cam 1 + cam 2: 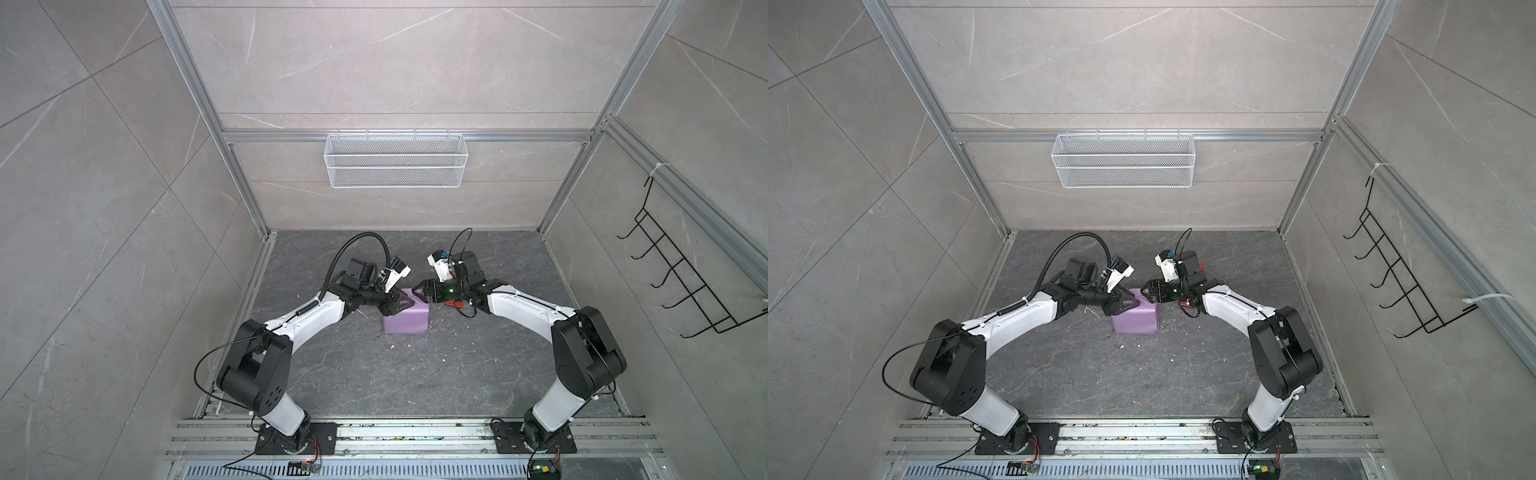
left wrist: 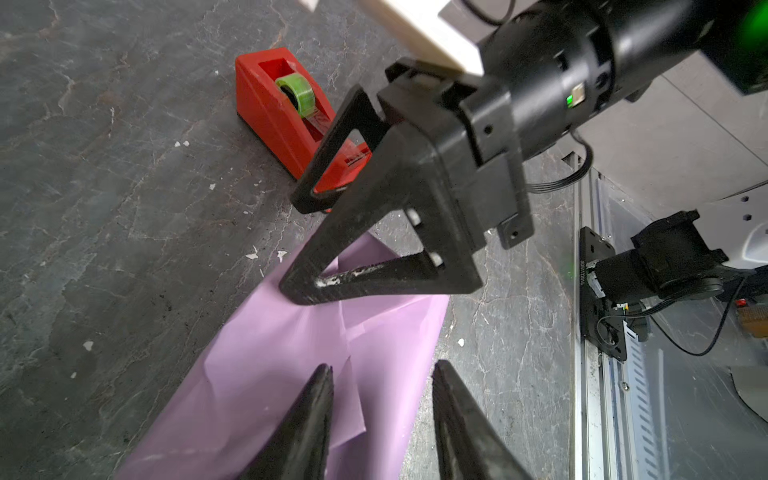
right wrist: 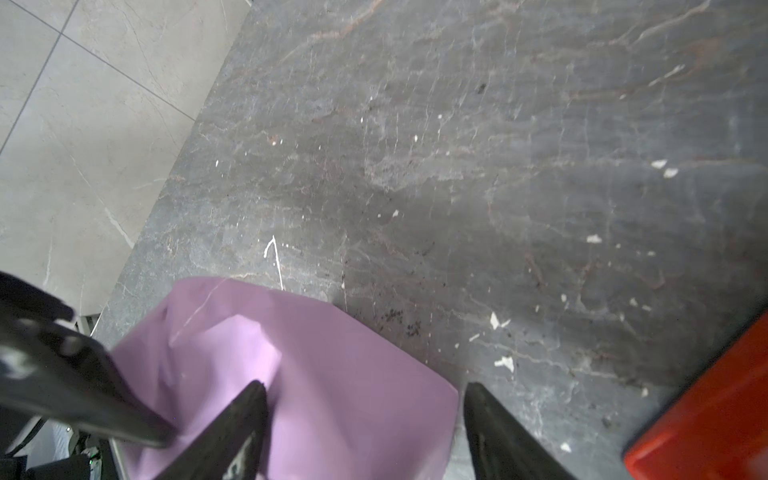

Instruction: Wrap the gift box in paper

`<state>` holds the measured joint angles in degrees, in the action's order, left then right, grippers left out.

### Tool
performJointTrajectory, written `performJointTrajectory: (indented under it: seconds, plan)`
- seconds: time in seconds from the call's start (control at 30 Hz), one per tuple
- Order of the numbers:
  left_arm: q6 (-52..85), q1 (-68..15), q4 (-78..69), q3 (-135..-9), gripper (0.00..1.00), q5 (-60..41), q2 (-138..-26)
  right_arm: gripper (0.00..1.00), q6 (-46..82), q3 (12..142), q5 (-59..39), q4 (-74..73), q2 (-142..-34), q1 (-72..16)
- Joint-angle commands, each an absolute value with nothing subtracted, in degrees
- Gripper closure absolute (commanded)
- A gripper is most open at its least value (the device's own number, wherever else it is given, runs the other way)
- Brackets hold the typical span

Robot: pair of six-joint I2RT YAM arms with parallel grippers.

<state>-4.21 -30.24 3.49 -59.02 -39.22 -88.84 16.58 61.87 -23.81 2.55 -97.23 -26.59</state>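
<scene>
Left wrist view shows me the paper folded round the hidden box on the worktop, left claw half-parted, right claw wide, both empty over it, so I'd press the loose flap flat before taping from the dispenser beside the box.

The scene is lit evenly and diffusely from above, and only soft, faint shadows are cast on the dark tabletop. Wide-angle stretching is seen toward the edges in both top views. In the right wrist view the paper and the red tape dispenser are rendered blurred. A green light is bloomed out of focus in the left wrist view.
</scene>
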Motion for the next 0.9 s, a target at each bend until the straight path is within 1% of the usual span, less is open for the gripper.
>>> performJointTrajectory:
  seconds: [0.0, 0.07, 0.17, 0.2, 0.27, 0.47, 0.57, 0.7, 0.87]
  plan:
    - [2.31, -30.19, -2.36, -57.80, 0.49, -36.23, -83.06, 0.25, 16.08, 58.70, -22.39, 5.25, -97.12, -27.51]
    - [6.82, -29.91, -3.14, -56.46, 0.37, -28.56, -80.48, 0.25, 16.08, 58.07, -22.32, 4.64, -96.71, -27.65]
    - [14.31, -29.30, -2.75, -54.51, 0.23, -17.02, -78.11, 0.25, 15.93, 57.74, -22.15, 4.31, -96.23, -27.69]
    - [16.81, -28.82, -1.95, -54.37, 0.20, -14.87, -78.12, 0.25, 15.91, 57.72, -22.15, 4.31, -96.14, -27.69]
    - [20.81, -27.39, -0.72, -54.91, 0.16, -15.15, -79.96, 0.25, 15.91, 57.58, -22.15, 4.13, -95.82, -27.70]
    - [26.47, -26.30, -0.63, -59.24, 0.11, -21.87, -88.76, 0.25, 15.95, 57.41, -22.15, 3.54, -95.51, -28.11]
    - [26.80, -26.28, 0.61, -59.78, 0.09, -23.39, -91.21, 0.25, 16.00, 57.43, -22.10, 3.34, -95.70, -28.13]
    - [26.81, -26.28, 0.76, -56.54, 0.09, -24.78, -91.46, 0.25, 15.91, 57.44, -22.24, 3.33, -95.55, -28.22]
    - [27.23, -26.27, -0.26, -50.51, 0.09, -24.57, -89.07, 0.25, 16.37, 58.06, -22.19, 3.30, -95.02, -28.28]
